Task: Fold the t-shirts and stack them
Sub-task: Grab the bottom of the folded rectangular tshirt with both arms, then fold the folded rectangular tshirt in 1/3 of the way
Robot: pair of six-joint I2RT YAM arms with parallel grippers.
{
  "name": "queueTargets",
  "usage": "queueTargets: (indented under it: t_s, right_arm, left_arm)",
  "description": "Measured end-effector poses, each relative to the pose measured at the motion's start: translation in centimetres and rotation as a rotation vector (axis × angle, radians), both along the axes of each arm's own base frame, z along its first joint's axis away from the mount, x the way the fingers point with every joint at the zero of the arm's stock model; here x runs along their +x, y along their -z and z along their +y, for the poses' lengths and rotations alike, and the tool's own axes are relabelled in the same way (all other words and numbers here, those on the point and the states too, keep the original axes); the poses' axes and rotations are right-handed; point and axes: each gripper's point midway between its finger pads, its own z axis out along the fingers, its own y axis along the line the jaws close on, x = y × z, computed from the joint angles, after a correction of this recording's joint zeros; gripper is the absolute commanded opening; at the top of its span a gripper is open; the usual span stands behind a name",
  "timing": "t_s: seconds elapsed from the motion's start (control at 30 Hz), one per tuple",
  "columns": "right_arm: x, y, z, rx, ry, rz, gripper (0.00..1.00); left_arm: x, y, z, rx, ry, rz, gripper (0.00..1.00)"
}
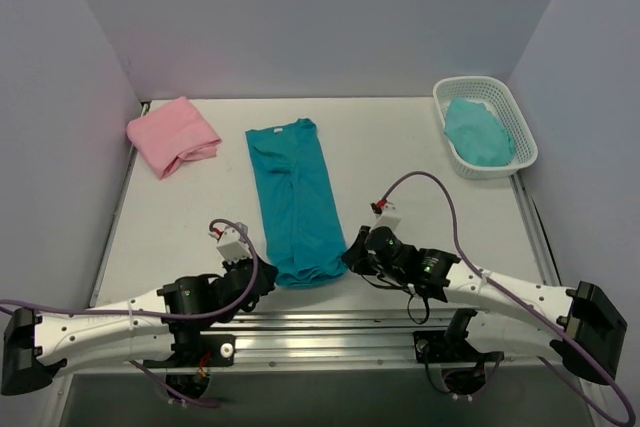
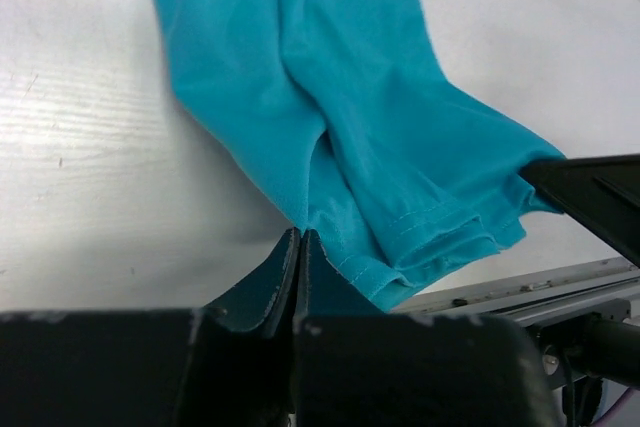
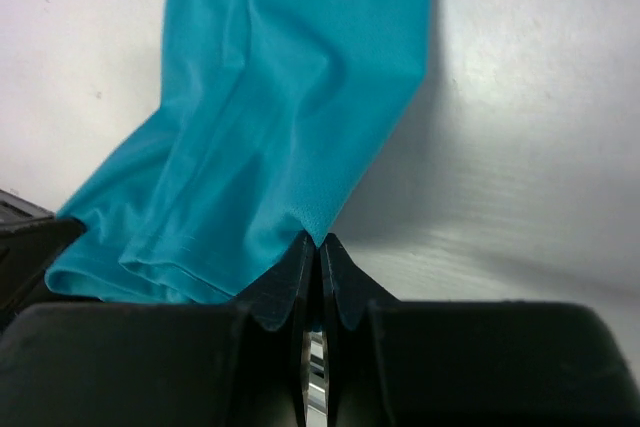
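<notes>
Left claw (image 1: 264, 281): we see its jaws pressed together, nipping the near-left corner of the teal t-shirt's (image 1: 295, 197) hem.
Right claw (image 1: 350, 252): jaws together too, clamped on the hem's near-right corner.
Teal t-shirt: it starts between our two claws and runs away ahead of them as one long narrow folded strip, collar at the far end.
Pink t-shirt (image 1: 172, 135): folded, well ahead and left of the left claw, near the far-left corner.
Edges: the hem sits just ahead of the metal rail (image 1: 330, 322) behind both claws. Walls (image 1: 60, 97) close the tabletop (image 1: 420, 147) on the left, far and right sides.
Open room: we have bare tabletop ahead of the right claw out to the white basket (image 1: 472, 82), and a narrower lane ahead of the left claw.
Counts: two t-shirts on the tabletop, one basket holding one aqua cloth (image 1: 478, 132), two claws.
</notes>
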Motion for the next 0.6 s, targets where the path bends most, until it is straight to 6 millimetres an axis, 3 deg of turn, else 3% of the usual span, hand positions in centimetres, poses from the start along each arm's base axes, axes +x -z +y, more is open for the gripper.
queueTargets:
  t_s: [0.23, 0.43, 0.6]
  right_arm:
    - [4.1, -4.5, 2.8, -0.057, -0.001, -0.099, 0.0]
    - [7.7, -4.8, 3.8, -0.144, 0.011, -0.112, 0.0]
    - [11.2, -4.7, 3.3, -0.187, 0.052, -0.108, 0.0]
  left_arm:
    - [2.0, -4.3, -1.4, 0.032, 0.001, -0.086, 0.02]
    - [4.8, -5.4, 0.0, 0.065, -0.054, -0.118, 0.02]
    - [7.9, -6.0, 2.0, 0.055, -0.124, -0.128, 0.02]
